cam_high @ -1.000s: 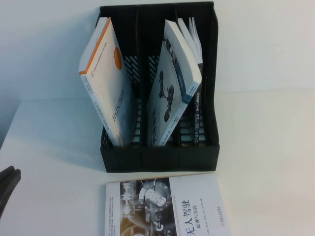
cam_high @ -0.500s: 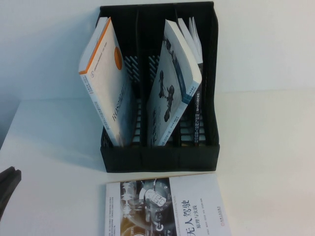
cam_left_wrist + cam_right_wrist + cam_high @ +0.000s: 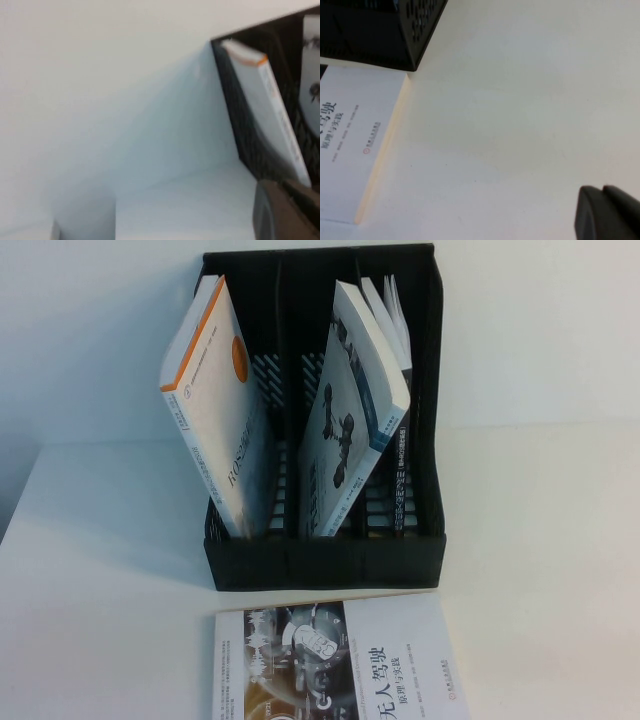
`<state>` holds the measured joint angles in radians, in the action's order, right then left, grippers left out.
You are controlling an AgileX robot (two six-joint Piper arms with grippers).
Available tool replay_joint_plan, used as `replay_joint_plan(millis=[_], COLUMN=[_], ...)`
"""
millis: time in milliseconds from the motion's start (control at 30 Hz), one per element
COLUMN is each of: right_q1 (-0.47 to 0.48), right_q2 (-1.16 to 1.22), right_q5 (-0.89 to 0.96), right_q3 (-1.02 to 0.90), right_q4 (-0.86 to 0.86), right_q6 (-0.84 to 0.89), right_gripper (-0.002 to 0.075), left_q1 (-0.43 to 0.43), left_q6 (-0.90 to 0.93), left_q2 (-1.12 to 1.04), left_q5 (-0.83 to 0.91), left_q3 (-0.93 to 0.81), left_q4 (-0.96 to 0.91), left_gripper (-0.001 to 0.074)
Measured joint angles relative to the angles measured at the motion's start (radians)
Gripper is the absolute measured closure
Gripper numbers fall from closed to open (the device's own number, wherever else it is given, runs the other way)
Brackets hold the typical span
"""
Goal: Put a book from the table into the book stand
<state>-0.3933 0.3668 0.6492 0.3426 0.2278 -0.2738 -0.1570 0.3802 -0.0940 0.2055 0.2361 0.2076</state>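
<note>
Here, the left gripper shows only in its own wrist view, its jaws pressed together on nothing. It hangs over the white worktop, off the stand's left wall.

The black stand sits at the middle of the worktop, and all three of its slots are taken. The left slot holds an orange-edged book, tilted with its top well out past the left wall. The middle slot holds a grey-photo book, leaning right against the divider. The right slot holds a dark book, with loose white pages sticking up behind it.

The book lies flat, cover up, just in front of the stand's low front lip, and nothing grips it.

The right gripper hovers over bare worktop to the right of the book and the stand's front corner. Its jaws are closed and empty.
</note>
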Motion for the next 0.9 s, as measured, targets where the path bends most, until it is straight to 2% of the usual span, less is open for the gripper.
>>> replay_joint_plan(millis=[233,367,900], right_q1=[0.0,0.0,0.0], right_q2=[0.0,-0.002,-0.002], right_q5=[0.0,0.0,0.0], right_q3=[0.0,0.0,0.0], right_q4=[0.0,0.0,0.0], right_q6=[0.0,0.0,-0.001], right_gripper=[0.0723,0.0723,0.0725], left_q1=[0.074,0.096,0.101], left_q6=[-0.008,-0.004,0.0], left_q2=[0.103,0.105,0.105], left_q5=[0.019,0.165,0.166], left_q3=[-0.243,-0.259,-0.259], left_q4=[0.078,0.094,0.109], left_gripper=[0.0738,0.0738,0.0738])
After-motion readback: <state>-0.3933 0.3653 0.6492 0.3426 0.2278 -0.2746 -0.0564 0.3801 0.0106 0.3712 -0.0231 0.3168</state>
